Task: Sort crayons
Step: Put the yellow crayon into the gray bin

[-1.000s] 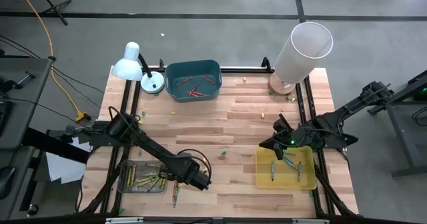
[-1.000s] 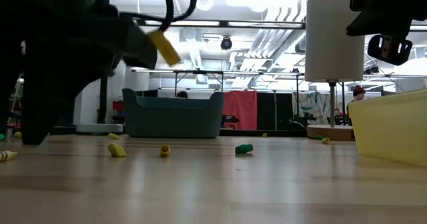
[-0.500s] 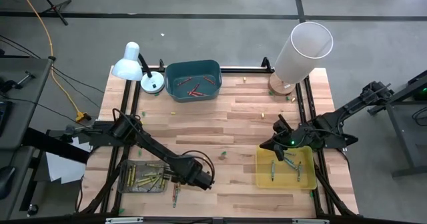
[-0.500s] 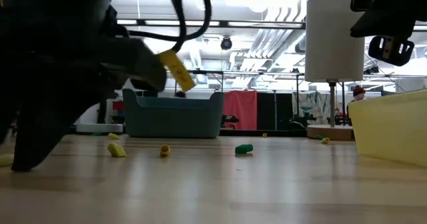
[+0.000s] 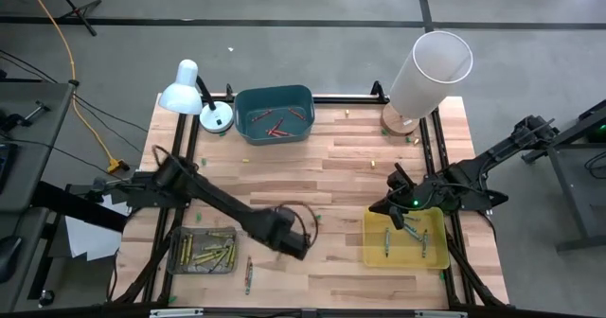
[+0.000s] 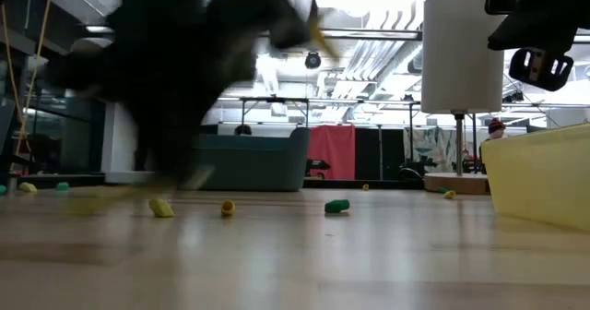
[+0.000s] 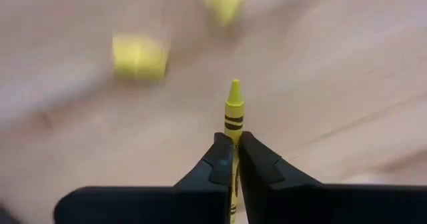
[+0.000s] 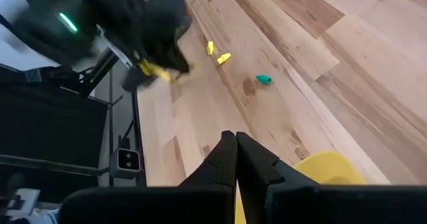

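Pointing its tip straight out past the fingertips, a yellow crayon (image 7: 233, 111) lies lengthwise in the clamped left hand (image 7: 233, 147) above the desk (image 7: 320, 71); its rear is hidden. Right hand (image 8: 235, 147), shut and empty, hangs at the yellow tray (image 5: 431, 252).

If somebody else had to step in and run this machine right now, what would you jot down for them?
Left gripper: jaws shut on a yellow crayon, carried above the table's middle front.
Right gripper: jaws shut, empty, hanging by the yellow tray.
Sorted so far: crayons in the grey tray at front left, the yellow tray at front right, and red ones in the teal bin at the back.
Left: drop off the held crayon, probably in the grey tray; a crayon lies beside the grey tray, and small bits lie scattered.
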### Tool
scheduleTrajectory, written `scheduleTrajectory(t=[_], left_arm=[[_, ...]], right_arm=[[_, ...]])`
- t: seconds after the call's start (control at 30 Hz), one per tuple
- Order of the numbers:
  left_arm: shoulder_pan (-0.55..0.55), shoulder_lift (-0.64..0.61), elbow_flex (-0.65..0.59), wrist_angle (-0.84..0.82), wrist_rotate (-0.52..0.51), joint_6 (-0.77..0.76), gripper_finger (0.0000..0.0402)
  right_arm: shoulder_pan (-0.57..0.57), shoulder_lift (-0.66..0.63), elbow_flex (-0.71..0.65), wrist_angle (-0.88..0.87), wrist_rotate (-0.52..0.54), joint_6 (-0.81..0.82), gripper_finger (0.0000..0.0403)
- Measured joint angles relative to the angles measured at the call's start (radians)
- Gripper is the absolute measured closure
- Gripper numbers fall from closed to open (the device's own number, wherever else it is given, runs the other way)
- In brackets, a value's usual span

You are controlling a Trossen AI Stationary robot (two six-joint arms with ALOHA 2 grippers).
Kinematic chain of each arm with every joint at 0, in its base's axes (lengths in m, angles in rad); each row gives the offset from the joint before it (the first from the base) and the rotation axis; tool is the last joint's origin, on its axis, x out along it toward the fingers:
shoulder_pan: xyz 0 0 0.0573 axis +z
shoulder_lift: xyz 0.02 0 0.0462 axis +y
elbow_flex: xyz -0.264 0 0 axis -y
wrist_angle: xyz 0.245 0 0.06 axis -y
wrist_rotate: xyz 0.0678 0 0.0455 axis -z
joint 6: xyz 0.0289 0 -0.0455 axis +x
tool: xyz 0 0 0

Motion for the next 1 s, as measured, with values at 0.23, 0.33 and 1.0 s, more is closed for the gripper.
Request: scheduleTrajectory(t=[0.23, 0.33, 1.0], left_arm=[[-0.029, -0.311, 0.017, -0.015, -0.382, 0.171, 0.04], [-0.081, -0.465, 0.017, -0.049, -0.546, 0.258, 0.0401], [-0.577, -0.691, -0.058, -0.536, -0.327, 0.178, 0.0401]], right_arm=[[0.0, 0.0, 0.0, 0.001, -0.005, 0.0, 0.0402], [-0.001, 0.0, 0.0, 0.001, -0.005, 0.0, 0.0402], [-0.001, 0.0, 0.0, 0.09, 0.153, 0.171, 0.0402]])
